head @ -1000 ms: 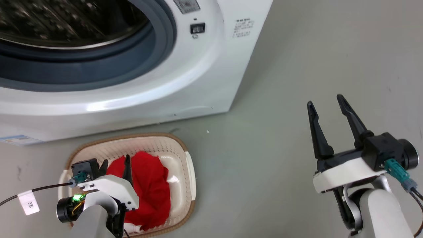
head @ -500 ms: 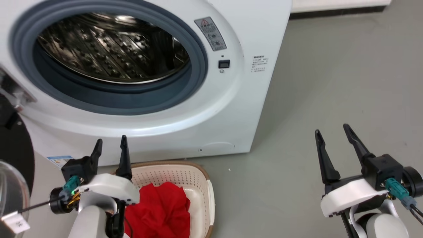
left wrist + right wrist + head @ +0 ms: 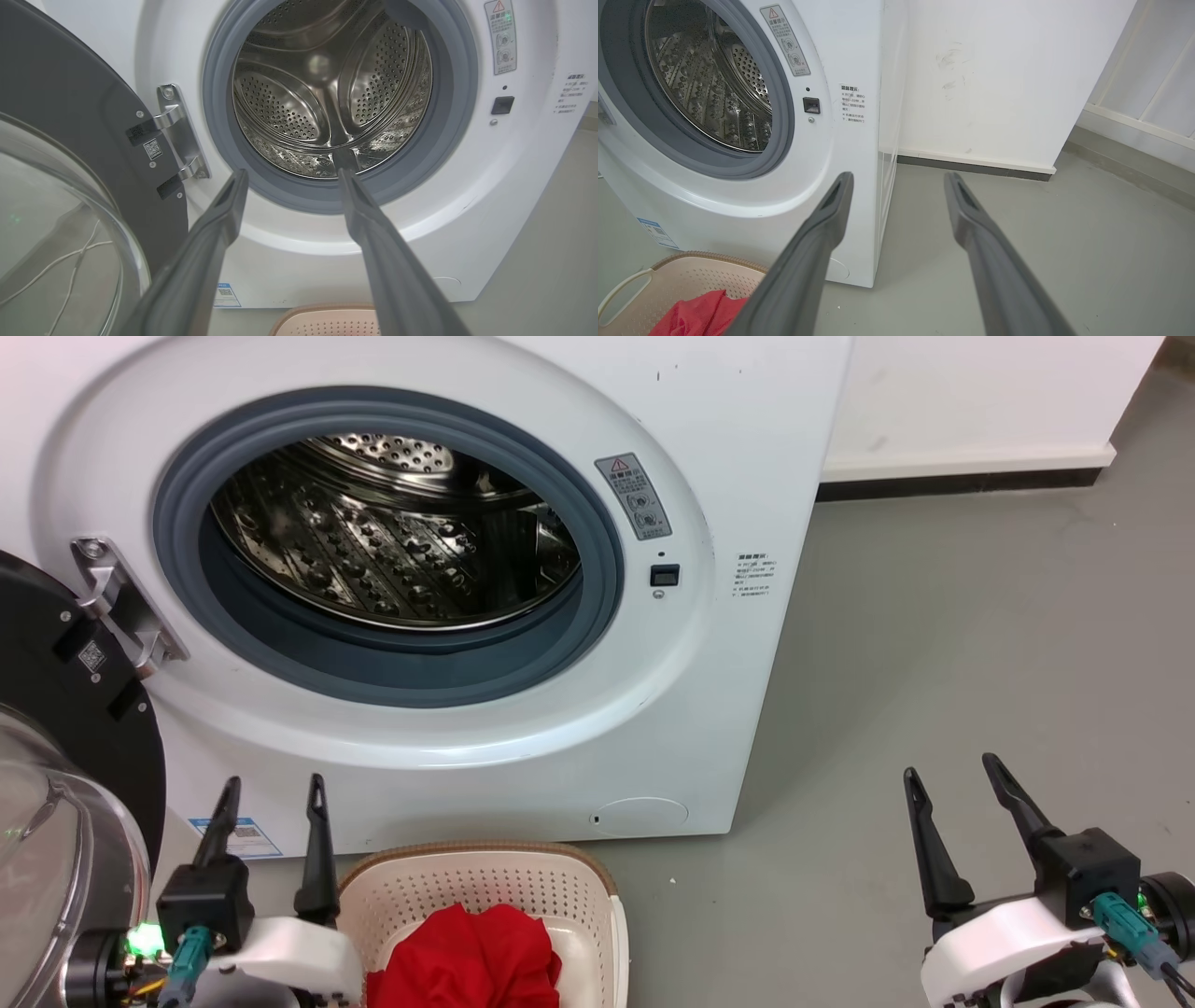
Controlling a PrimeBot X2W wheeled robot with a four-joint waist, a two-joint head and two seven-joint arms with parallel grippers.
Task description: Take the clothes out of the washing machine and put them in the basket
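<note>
Red clothes [image 3: 467,957] lay in basket [image 3: 478,848] on floor [image 3: 934,616] just below washer [image 3: 747,476] front, L gripper [image 3: 274,782] & R gripper [image 3: 949,765] both spread wide, nothing held, so best check deep in bare-looking drum [image 3: 392,551] before quitting.

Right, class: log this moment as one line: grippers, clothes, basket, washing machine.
left gripper: open, empty | right gripper: open, empty | clothes: in basket | washing machine: door open, no clothes seen in drum

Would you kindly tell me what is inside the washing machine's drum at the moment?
Bare perforated steel and lifter ribs show in the drum; no garment is visible there. The grey door ring covers the drum's lowest front edge.
</note>
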